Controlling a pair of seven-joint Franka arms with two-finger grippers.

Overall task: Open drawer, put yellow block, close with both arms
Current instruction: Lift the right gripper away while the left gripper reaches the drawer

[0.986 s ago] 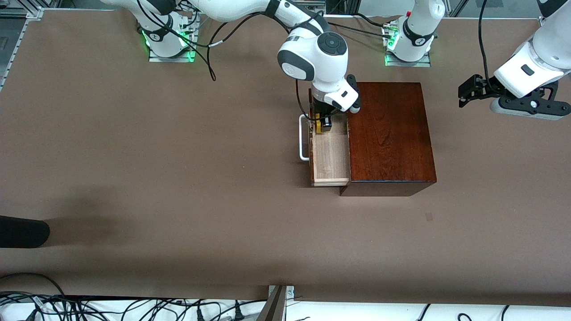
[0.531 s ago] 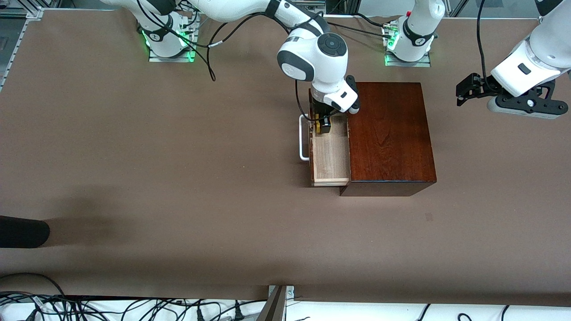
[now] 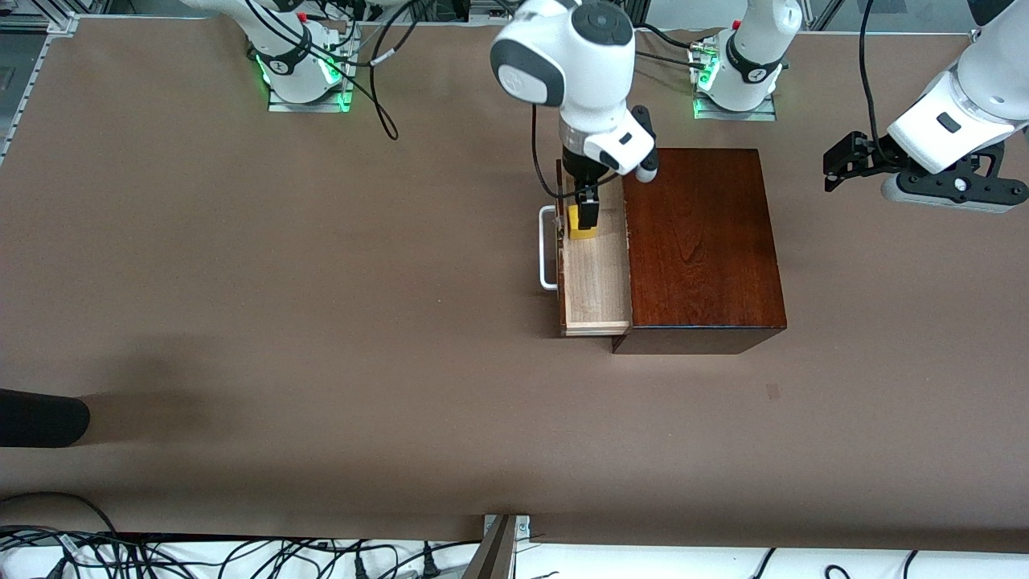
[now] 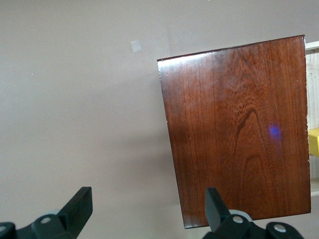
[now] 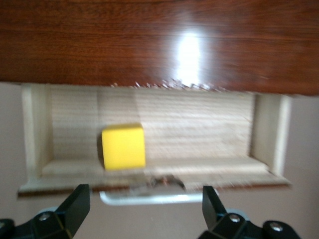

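The drawer (image 3: 596,281) stands pulled out of the dark wooden box (image 3: 699,241), its white bar handle (image 3: 547,249) toward the right arm's end. The yellow block (image 3: 580,233) sits in the pale tray, at the end farther from the front camera. My right gripper (image 3: 585,211) hangs open just above the block and holds nothing. In the right wrist view the block (image 5: 123,147) lies in the tray, and the open gripper (image 5: 144,209) is over the handle (image 5: 149,198). My left gripper (image 3: 840,161) is open and empty over the table beside the box (image 4: 239,129), at the left arm's end.
A black rounded object (image 3: 40,420) juts in at the table's edge at the right arm's end. Cables (image 3: 241,555) lie along the table's edge nearest the front camera. A small pale mark (image 3: 772,392) is on the table, nearer the front camera than the box.
My right gripper has let go of the yellow block and risen; the block now rests in the drawer. The left arm has barely moved.
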